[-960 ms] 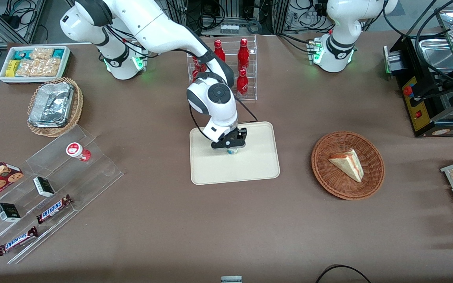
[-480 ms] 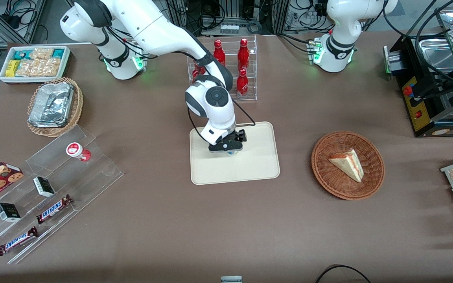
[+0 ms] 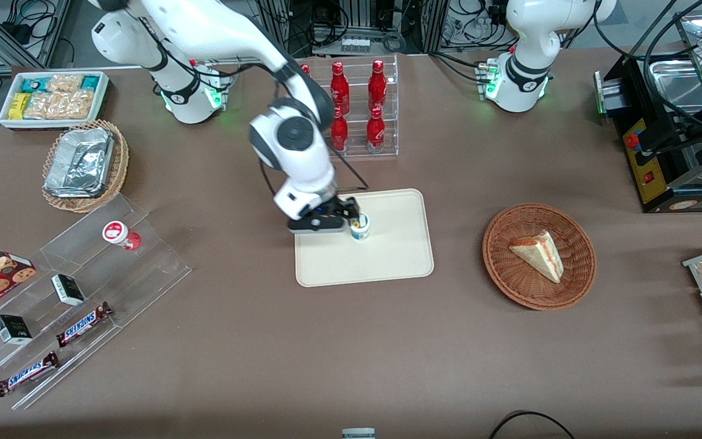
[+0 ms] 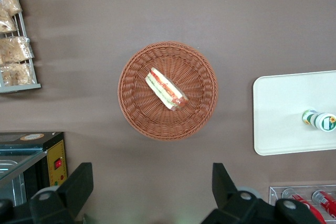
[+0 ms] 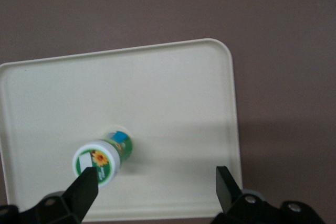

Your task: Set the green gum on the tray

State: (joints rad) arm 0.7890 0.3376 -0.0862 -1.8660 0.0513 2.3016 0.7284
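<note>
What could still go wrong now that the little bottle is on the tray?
The green gum stands upright on the tray, and the open gripper hangs above and beside it. The fingers are already well above the lid, so a sideways pull-away is unlikely to clip and topple the bottle.

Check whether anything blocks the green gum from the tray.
Nothing does: the green gum already stands upright on the tray. The gripper is beside it with jaws open, holding nothing.
</note>
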